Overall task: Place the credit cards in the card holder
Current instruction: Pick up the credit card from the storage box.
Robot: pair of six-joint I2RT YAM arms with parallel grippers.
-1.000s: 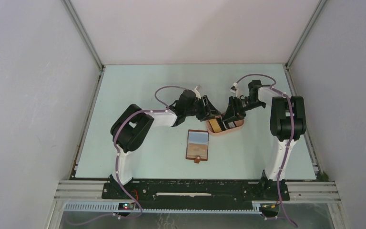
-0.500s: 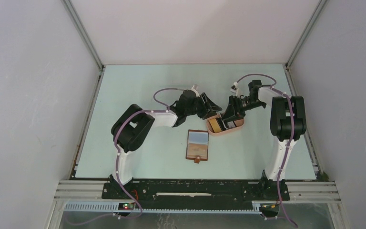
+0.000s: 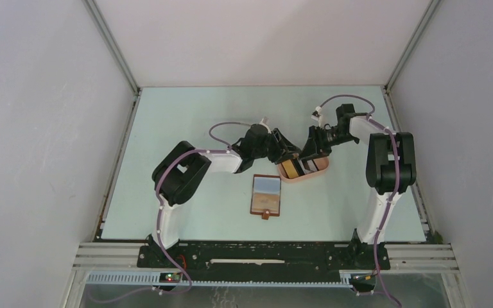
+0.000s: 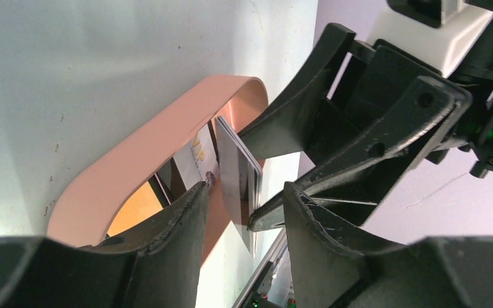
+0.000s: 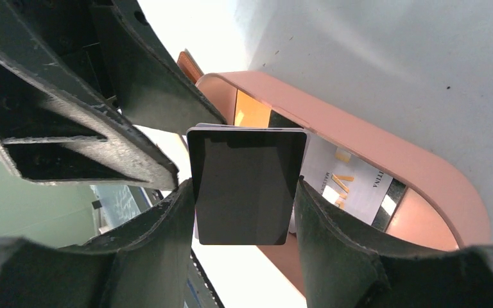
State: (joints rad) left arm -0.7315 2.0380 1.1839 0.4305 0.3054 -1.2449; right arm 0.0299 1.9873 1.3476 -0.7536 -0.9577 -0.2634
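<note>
The card holder point(image 3: 267, 194) lies open on the table, grey-blue and tan showing inside it. My right gripper point(image 5: 244, 185) is shut on a dark credit card point(image 5: 241, 212) by its two side edges, held upright over the pink oval tray point(image 5: 372, 147). My left gripper point(image 4: 245, 187) is open, one finger on each side of that card point(image 4: 234, 167), which I see edge-on. In the top view the left gripper point(image 3: 290, 154) and right gripper point(image 3: 307, 157) meet over the tray point(image 3: 323, 168). A yellow card point(image 5: 251, 112) and a grey card with gold letters point(image 5: 353, 183) lie in the tray.
The tray stands just behind and right of the card holder. The two grippers' fingers point(image 4: 359, 128) crowd close together over the tray's left end. Grey walls and metal rails point(image 3: 112, 167) enclose the table.
The left gripper has shifted a little right, closer to the right gripper over the tray. The right wrist has moved slightly back and up. The card holder has not moved.
</note>
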